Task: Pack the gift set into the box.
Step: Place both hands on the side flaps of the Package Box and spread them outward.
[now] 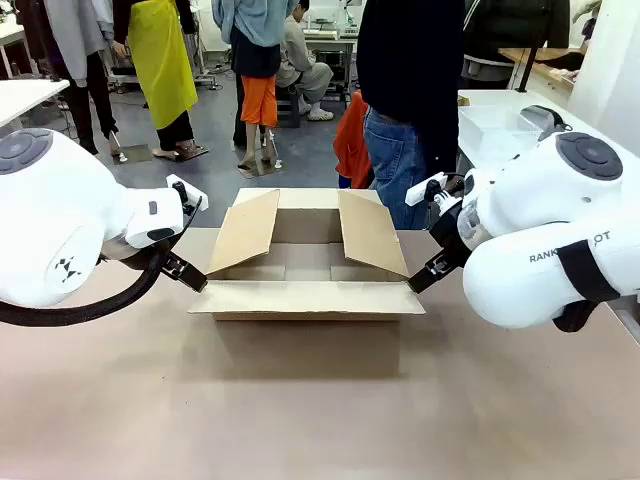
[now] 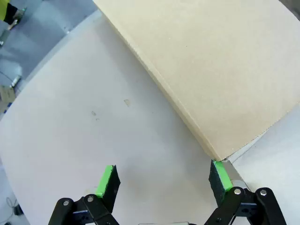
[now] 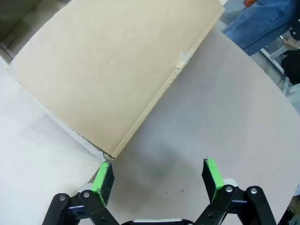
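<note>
Box (image 1: 305, 335) sits open-flapped between the spread left claw (image 2: 163, 180) and spread right claw (image 3: 158, 180), both empty

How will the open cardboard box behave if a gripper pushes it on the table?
The box looks empty, so probably light; it would likely slide on the smooth table. Its raised side flaps seem thin and would probably bend, not carry the push.

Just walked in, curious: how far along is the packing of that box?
Done: the box stands open, flaps spread. In hand: the left tool and right tool, both open and empty, sit by its side flaps' corners. Left: the inside that shows is bare, so all the packing remains.
</note>
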